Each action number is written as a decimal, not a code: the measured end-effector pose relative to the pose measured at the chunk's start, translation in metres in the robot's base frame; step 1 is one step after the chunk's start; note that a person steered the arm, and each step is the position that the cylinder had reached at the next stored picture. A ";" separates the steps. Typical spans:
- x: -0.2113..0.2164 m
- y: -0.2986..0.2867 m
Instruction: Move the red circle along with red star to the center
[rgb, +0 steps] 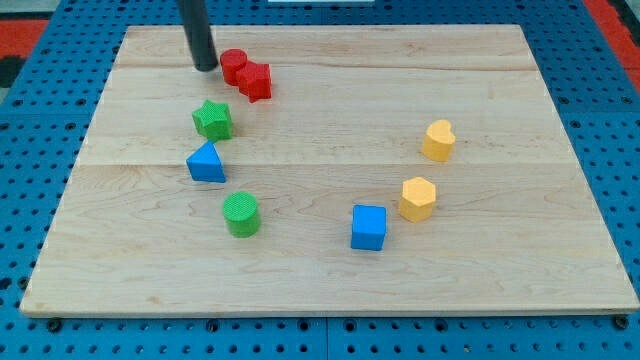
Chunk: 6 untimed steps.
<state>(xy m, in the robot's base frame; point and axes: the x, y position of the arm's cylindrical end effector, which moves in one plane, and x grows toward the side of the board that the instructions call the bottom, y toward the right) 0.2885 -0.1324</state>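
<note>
The rod's tip (206, 68) sits on the wooden board (330, 270) at the far left, just left of the red circle (233, 66) and seemingly touching or nearly touching it. The red star (255, 81) lies against the circle's right, slightly nearer side, so the two red blocks form a short chain running away from the tip toward the middle of the board. There is no pincer on this arm (only a plain dark rod), so nothing is clenched or released; the tip can only shove. The step in hand looks like the start of a joint push: to do it well, the tip should probably stay behind the circle on the line through both blocks and press steadily toward the board's centre, correcting early if the star begins to slip off to one side. The green star (212, 120) sits just near of the pair, with the blue triangle (206, 162) and green circle (241, 214) nearer still, so the path should likely bend rightward to avoid dragging them along. The blue cube (368, 227) and the two yellow blocks (428, 170) stand well apart on the right. No brand, label or writing can be read anywhere.
</note>
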 end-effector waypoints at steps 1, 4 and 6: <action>-0.023 -0.004; -0.001 0.059; -0.012 -0.019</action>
<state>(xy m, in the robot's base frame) 0.2766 -0.1510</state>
